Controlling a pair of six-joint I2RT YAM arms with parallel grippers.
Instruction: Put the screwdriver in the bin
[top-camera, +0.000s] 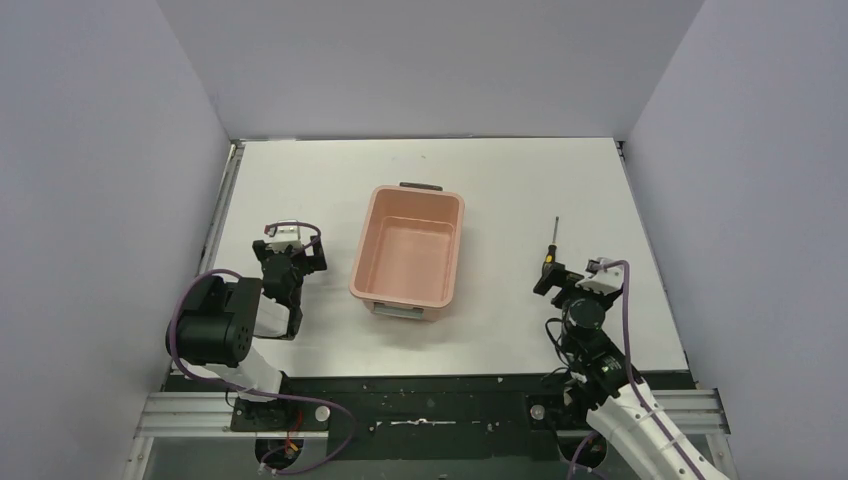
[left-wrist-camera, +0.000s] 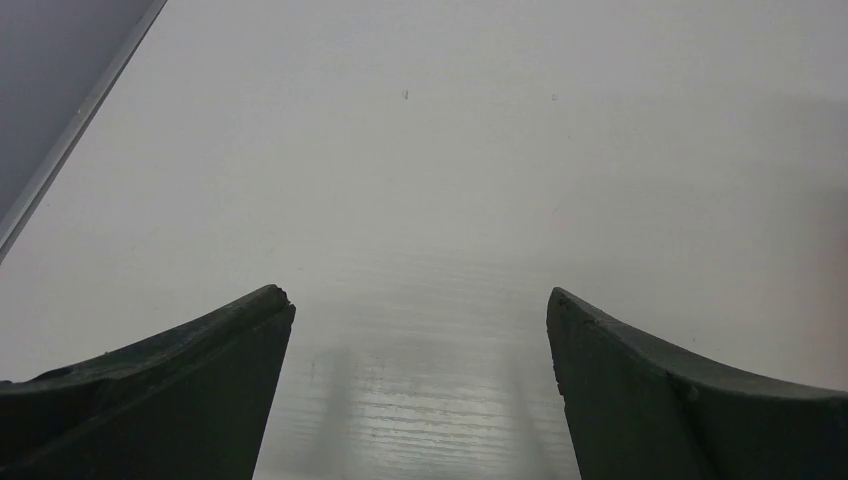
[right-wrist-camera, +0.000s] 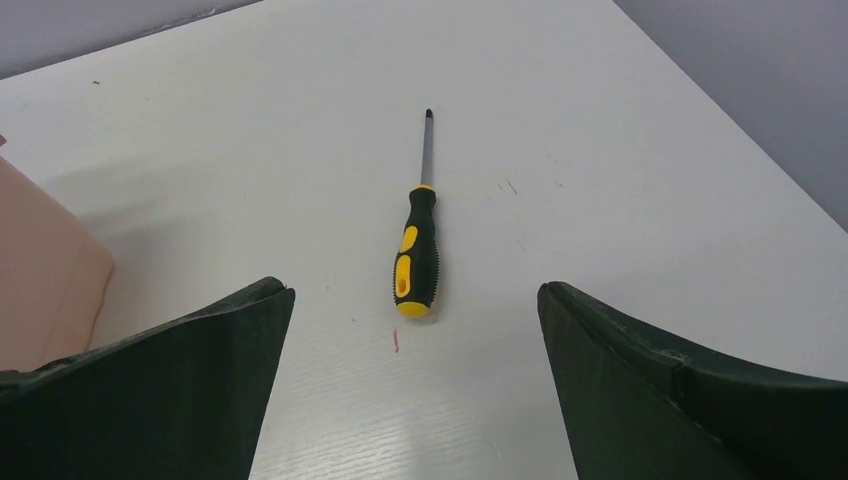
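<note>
The screwdriver (top-camera: 551, 245) lies flat on the white table right of the bin, shaft pointing away from me. In the right wrist view its black-and-yellow handle (right-wrist-camera: 416, 254) lies just ahead of and between my open fingers. My right gripper (top-camera: 562, 277) is open and empty, just short of the handle end. The salmon-pink bin (top-camera: 408, 252) stands empty in the middle, a dark handle at its far end and a grey one at the near end; its corner shows in the right wrist view (right-wrist-camera: 40, 270). My left gripper (top-camera: 289, 250) is open and empty, left of the bin, over bare table.
Grey walls enclose the table on the left, back and right. A metal rail (top-camera: 225, 210) runs along the table's left edge and shows in the left wrist view (left-wrist-camera: 70, 140). A small pink mark (right-wrist-camera: 396, 341) lies on the table near the screwdriver handle.
</note>
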